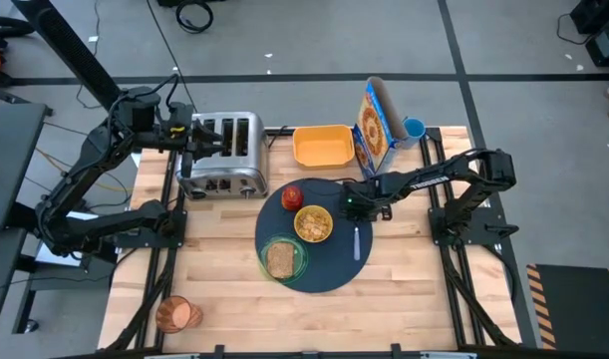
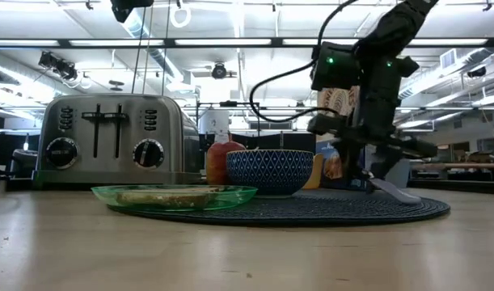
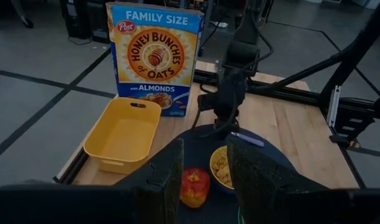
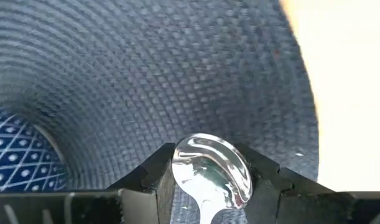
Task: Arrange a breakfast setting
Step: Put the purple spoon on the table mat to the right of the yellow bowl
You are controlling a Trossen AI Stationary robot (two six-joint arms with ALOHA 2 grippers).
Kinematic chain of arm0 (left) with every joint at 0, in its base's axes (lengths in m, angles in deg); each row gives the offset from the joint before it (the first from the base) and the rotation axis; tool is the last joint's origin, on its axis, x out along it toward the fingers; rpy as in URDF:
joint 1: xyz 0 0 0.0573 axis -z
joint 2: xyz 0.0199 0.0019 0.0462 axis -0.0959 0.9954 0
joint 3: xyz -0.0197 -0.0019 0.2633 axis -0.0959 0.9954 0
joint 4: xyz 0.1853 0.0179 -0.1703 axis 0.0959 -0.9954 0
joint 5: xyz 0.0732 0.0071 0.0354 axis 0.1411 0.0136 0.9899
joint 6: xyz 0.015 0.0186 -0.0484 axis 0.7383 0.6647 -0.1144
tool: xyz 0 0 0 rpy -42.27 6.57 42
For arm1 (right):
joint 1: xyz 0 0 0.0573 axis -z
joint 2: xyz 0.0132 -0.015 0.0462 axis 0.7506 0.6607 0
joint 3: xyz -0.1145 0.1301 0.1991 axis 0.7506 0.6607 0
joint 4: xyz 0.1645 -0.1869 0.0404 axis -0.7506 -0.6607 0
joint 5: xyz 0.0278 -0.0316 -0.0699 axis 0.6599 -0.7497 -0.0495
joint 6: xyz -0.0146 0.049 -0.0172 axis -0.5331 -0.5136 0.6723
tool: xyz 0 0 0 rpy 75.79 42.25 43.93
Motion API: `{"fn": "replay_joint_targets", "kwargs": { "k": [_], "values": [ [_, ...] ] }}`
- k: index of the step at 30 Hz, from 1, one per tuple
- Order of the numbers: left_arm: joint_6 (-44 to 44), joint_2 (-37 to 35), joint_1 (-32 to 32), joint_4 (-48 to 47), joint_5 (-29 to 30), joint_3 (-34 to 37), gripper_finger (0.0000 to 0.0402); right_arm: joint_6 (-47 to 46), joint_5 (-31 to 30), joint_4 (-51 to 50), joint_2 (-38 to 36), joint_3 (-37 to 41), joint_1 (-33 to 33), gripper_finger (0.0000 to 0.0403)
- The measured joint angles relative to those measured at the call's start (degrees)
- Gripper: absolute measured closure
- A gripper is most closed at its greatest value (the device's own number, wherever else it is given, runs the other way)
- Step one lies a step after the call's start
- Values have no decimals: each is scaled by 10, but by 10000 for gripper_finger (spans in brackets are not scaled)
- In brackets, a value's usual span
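On the dark round mat (image 1: pixel 329 269) sit a red apple (image 1: pixel 292 196), a blue patterned cereal bowl (image 1: pixel 314 224) and a green plate (image 1: pixel 266 261) with a toast slice (image 1: pixel 280 259). The amber cup (image 1: pixel 177 314) lies near the table's front left corner, off the mat. My right gripper (image 1: pixel 357 206) stands over the mat's right part, right of the bowl, shut on a pale spoon (image 1: pixel 358 242). My left gripper (image 1: pixel 198 140) waits open above the toaster, with nothing between its fingers. My right gripper pinches the spoon's bowl end (image 4: pixel 208 168) between its two fingers, one on each side edge. The fingers come steeply from above. The handle (image 2: pixel 396 191) slants down from them toward the table's near edge, and its free end seems to reach the mat.
A steel toaster (image 1: pixel 224 158) stands at the back left. A yellow bin (image 1: pixel 321 146), a cereal box (image 1: pixel 374 125) and a blue cup (image 1: pixel 414 128) line the far edge. Bare wood lies left of and in front of the mat.
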Motion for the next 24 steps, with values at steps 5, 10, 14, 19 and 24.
{"fn": "replay_joint_targets", "kwargs": {
  "k": [5,10,14,19,24],
  "values": [
    [-3,-1,2,17,-2,0,269,34,16,42,10,7,4,255],
    [-71,-6,18,119,-55,0,269,30,6,69,18,8,7,251],
    [-146,-12,43,253,-69,0,269,27,11,74,22,7,11,251],
    [-183,-13,62,357,-69,-1,269,26,1,77,22,7,10,246],
    [-183,-13,65,352,-68,0,269,35,-8,74,24,0,10,231]
  ]
}}
